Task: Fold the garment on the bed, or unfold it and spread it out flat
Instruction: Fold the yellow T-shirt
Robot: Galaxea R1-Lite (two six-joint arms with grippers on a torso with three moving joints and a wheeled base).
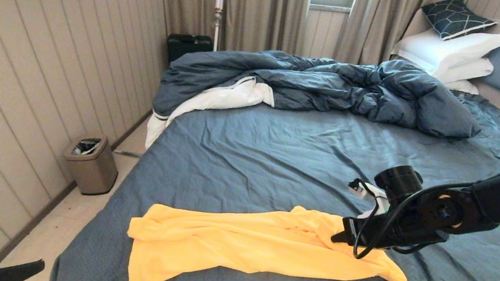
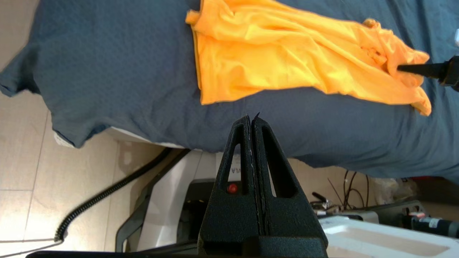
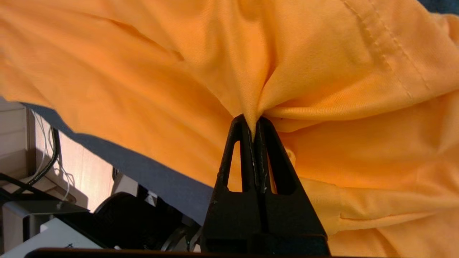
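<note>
yellow garment (image 1: 240,245) on bed (image 1: 248,158), pinched by right claw (image 1: 337,237).

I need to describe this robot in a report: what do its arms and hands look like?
Both arms are black. The right arm has rounded joint housings, a cylindrical cap, and a black cable looping below it. Each hand, right hand and left hand, has two matte, grainy black fingers shaped like tapered wedges with triangular cut-outs. A small red dot shows inside the left hand's cut-out.

Bright yellow garment (image 1: 249,241) on dark blue-grey bed (image 1: 276,157); black right tool (image 1: 337,236).
</note>
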